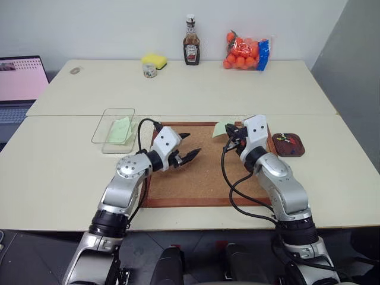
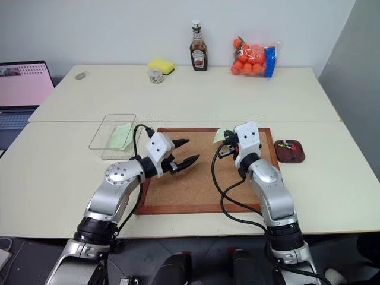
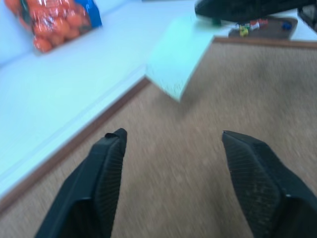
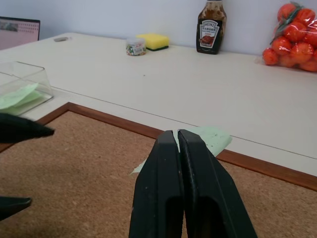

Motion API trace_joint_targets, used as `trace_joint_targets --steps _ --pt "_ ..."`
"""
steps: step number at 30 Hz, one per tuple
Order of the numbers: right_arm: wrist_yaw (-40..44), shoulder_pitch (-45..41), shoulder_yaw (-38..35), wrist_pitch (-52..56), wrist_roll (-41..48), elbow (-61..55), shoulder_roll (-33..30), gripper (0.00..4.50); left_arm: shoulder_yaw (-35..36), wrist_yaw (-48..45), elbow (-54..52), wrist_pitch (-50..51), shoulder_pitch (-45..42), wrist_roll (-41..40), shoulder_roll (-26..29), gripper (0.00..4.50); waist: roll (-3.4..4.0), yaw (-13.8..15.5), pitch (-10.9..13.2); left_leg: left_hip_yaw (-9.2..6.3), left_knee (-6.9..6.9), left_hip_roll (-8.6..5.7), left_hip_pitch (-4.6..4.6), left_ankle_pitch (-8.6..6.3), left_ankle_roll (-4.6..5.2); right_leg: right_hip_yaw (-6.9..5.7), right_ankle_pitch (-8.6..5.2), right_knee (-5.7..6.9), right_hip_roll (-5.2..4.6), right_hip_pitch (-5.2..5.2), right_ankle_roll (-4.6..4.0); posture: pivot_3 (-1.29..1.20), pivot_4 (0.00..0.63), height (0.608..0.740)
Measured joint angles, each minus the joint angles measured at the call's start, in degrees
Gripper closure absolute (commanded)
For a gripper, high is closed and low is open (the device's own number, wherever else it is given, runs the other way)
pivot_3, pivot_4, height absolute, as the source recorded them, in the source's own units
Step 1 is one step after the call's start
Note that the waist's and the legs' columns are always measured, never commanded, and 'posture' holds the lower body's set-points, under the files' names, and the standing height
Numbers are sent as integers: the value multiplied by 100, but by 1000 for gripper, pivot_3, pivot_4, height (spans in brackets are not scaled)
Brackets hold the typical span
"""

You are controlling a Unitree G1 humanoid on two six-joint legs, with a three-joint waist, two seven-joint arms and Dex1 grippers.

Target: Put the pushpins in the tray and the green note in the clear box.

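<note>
Here the green note [image 4: 210, 138] is clamped in the right gripper [image 4: 178, 136], whose jaws are pressed together on its edge, lifted over the far rim of the corkboard [image 1: 202, 178]. The left gripper [image 1: 189, 146] hovers over the cork with its jaws apart and empty, and the clear box [image 1: 110, 128] at the board's left holds other green slips. The tray [image 1: 288, 145], right of the board on the surface, holds the pushpins [image 1: 283, 139].
</note>
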Motion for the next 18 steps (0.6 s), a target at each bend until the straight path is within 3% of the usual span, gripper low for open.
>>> trace_joint_targets --steps 2,17,18 --pt "-30 -22 -22 153 28 -92 22 4500 -46 -14 107 -120 -152 54 -9 245 0 -1 0 1 -1 -1 0 0 0 1 0 -1 0 0 0 0 150 740" --pt "-359 -398 -206 1419 565 -644 414 4500 -579 297 1877 -1704 -1116 968 -556 245 -7 -3 5 -5 0 -2 -4 0 0 -5 0 -2 1 -1 0 0 150 740" --pt "-390 -411 -232 1449 602 -662 441 4500 -617 379 2032 -1805 -1220 1058 -626 409 -7 -2 5 -6 0 -2 -5 0 0 -7 0 -2 1 -1 0 0 150 740"
